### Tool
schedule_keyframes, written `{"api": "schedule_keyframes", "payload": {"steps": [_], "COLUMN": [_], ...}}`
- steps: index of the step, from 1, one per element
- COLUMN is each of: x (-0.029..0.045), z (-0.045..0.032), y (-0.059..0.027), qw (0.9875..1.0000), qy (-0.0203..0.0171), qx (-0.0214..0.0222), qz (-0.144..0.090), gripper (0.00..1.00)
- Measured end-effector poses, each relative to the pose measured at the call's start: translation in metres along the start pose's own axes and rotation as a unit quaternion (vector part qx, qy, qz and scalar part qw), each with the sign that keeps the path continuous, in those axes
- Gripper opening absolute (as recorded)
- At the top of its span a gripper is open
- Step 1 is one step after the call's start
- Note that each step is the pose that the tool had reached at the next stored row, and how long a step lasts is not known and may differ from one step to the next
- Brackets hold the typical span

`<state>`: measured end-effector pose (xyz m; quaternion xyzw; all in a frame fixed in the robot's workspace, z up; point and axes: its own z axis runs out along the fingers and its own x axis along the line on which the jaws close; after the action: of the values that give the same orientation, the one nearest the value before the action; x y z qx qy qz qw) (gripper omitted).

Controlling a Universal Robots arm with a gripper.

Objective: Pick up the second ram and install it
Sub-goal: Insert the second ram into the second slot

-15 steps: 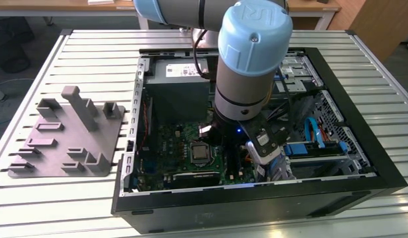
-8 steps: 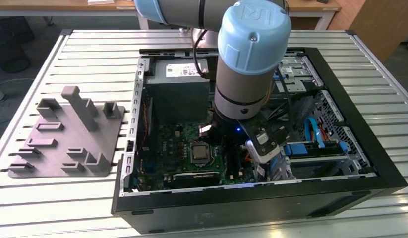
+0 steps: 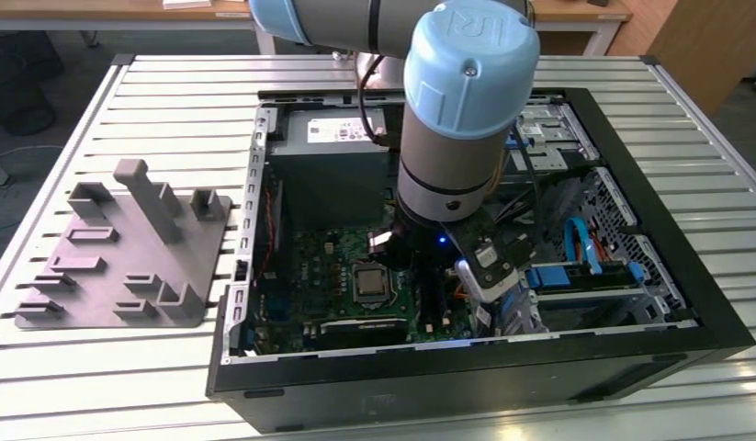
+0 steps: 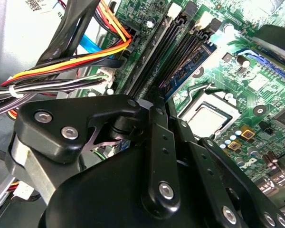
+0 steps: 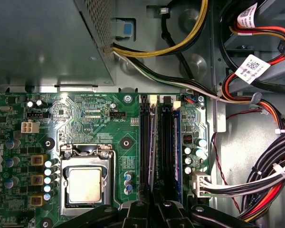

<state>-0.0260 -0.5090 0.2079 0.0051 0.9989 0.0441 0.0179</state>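
The arm [image 3: 464,110] reaches down into the open case [image 3: 690,266] on the table [image 3: 169,83] so that the gripper [image 5: 154,203] hangs over the memory slots [image 5: 166,142], which run in a row just beside the CPU socket [image 5: 85,183]. In the first wrist view a thin pale edge lies along the second slot from the socket and disappears up between the jaws. I judge this to be the ram [image 5: 153,142], seen edge-on and held upright with its length in line with the slot, as it must be to seat. The jaws look drawn close together on it, gripping its flat faces so that the lower edge is free to enter the slot. Whether it already touches the slot cannot be told. Another stick [image 5: 178,156] stands seated in the slot farthest from the socket. Bundled cables [image 5: 270,180] lie beyond that stick, well away from the socket. The grey holder [image 3: 120,248] sits outside the case, far from the socket.
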Motion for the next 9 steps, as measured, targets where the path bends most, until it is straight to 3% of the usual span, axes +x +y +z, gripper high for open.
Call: {"api": "schedule_keyframes", "payload": {"steps": [9], "x": [-0.0002], "z": [-0.0037], "y": [0.0006], "qw": [1.0], "qy": [0.0], "qx": [0.0015], "qz": [0.0], "gripper": [0.14]}}
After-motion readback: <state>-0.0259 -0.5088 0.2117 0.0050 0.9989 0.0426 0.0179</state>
